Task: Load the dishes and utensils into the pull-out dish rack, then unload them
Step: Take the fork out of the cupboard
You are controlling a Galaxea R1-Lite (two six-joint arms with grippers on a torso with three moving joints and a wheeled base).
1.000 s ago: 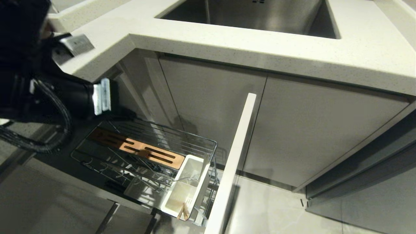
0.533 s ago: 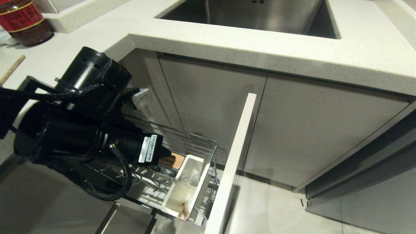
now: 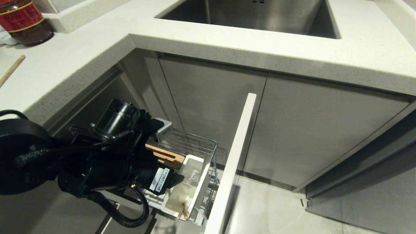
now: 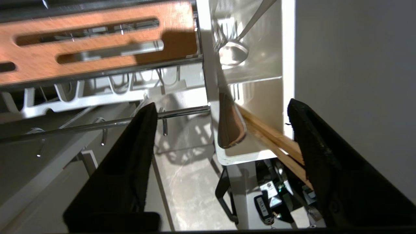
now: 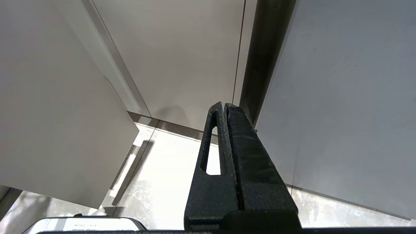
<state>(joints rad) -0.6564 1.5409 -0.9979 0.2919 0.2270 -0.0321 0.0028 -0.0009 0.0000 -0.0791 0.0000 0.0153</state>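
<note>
The pull-out dish rack point(image 3: 198, 144) stands drawn out under the counter, with its wooden strip point(image 3: 164, 156), white caddy point(image 3: 190, 182) and white front panel point(image 3: 235, 152). My left arm point(image 3: 107, 169) hangs low over the rack's caddy end. The left gripper point(image 4: 221, 104) is open above the caddy point(image 4: 260, 81) and holds nothing. The silver fork point(image 4: 230, 126) leans in the caddy between the fingers. The wooden chopsticks point(image 4: 273, 139) stick out of the caddy close to one finger point(image 4: 325, 162). The dishes are out of view. My right gripper point(image 5: 225, 105) is shut and empty, low beside the cabinet fronts.
The steel sink point(image 3: 253, 16) is set in the pale counter point(image 3: 227, 45) above the rack. A red-labelled jar point(image 3: 22, 19) and a wooden stick point(image 3: 11, 70) are on the counter at far left. Grey cabinet doors point(image 3: 308, 130) stand right of the panel.
My left arm has swung down from beside the counter's edge to just over the rack's caddy end. The rack, fork and chopsticks have not moved.
</note>
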